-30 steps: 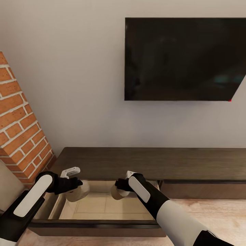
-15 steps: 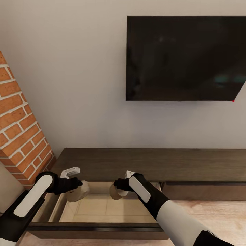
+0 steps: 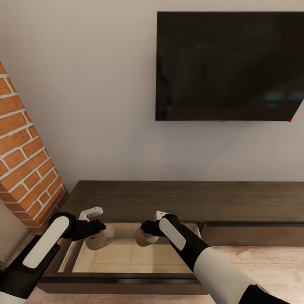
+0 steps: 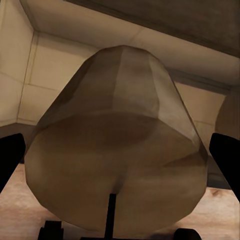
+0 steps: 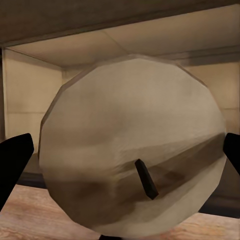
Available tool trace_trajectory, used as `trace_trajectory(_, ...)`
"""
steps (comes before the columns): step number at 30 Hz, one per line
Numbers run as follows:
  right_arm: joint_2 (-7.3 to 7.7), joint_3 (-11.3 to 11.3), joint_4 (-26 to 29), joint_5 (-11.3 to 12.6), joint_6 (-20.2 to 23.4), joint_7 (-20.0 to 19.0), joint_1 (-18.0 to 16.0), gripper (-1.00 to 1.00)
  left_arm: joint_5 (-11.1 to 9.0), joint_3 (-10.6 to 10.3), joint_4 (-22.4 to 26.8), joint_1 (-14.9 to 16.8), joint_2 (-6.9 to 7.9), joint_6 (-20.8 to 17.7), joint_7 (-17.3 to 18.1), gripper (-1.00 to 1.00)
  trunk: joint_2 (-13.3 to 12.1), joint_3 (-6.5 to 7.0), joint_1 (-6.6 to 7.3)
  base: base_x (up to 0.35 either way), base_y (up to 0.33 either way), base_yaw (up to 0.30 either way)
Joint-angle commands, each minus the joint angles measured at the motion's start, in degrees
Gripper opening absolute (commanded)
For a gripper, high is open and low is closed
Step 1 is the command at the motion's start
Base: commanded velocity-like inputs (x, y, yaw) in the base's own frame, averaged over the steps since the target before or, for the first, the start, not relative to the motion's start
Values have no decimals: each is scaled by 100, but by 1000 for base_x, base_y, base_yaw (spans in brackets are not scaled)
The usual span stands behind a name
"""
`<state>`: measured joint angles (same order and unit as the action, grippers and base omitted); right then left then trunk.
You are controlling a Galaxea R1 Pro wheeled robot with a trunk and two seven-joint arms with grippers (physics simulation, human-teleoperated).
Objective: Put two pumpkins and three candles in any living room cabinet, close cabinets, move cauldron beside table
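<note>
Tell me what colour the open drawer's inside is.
Pale beige drawer lining, clearest in the head view.

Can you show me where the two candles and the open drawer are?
Left candle [image 3: 98, 241], head view, on its side below the left gripper.
Right candle [image 3: 145, 238], head view, on its tan side.
Open drawer [image 3: 126, 255], head view, on its pale floor.

Tan candles [image 3: 145, 237]; dark-brown cabinet [image 3: 185, 200]

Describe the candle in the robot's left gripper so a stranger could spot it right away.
Find the black wall-mounted TV, then the long dark-brown wooden console beneath it, whose left-end drawer stands pulled open. Two stubby cream-tan candles hang over the drawer's pale beige interior; yours is the candle nearer the red brick column, in the left gripper.
</note>
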<state>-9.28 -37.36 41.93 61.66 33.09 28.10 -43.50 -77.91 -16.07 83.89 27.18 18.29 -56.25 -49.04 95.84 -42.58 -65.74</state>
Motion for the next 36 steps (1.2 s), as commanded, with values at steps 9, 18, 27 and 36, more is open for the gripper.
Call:
trace_trajectory(9,-15,-20,-8,58,-3,63,-2,-100,-43,-10,-12,6,-1,0,-70,-100,366,-167,-198,0,0,0)
trace_trajectory(18,-41,-26,-40,20,-157,62,-1,-100,-40,-19,-76,9,-14,8,-87,-100,727,-329,-396,0,0,0)
trace_trajectory(27,-56,-36,-53,13,-257,61,-1,-100,-26,-19,-187,15,-18,9,-88,-100,1088,-490,-593,0,0,0)
trace_trajectory(36,-57,-42,-53,12,-259,56,-1,-100,114,-14,-189,15,-26,9,-72,-100,1448,-652,-791,0,0,0)
